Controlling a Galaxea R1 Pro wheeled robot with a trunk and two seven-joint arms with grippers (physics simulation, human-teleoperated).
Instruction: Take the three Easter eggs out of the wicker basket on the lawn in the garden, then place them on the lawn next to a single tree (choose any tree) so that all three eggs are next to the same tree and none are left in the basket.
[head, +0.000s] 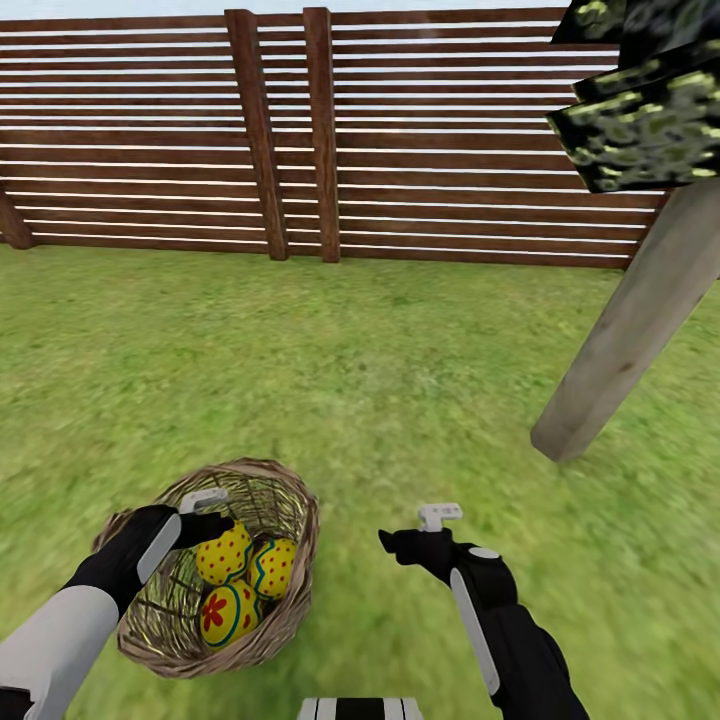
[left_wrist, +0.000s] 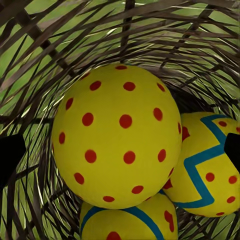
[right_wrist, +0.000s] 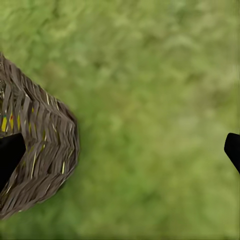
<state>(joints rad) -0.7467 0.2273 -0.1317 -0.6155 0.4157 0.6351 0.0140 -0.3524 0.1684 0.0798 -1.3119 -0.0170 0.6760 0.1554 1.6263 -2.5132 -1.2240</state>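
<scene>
- Eggs look glossy, hard, probably slippery: red-dotted egg (left_wrist: 117, 135) tops the wicker basket (head: 285, 500), so pinch its widest middle.
- Left claw (head: 205, 513) open around it; right claw (head: 425, 530) open, empty.

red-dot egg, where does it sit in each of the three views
Head view: red-dot egg low left, in the basket, by the left gripper.
Left wrist view: the egg is centre, large, between the fingers.
Right wrist view: not in it.
Shared landmark: the basket, seen in all three.
</scene>
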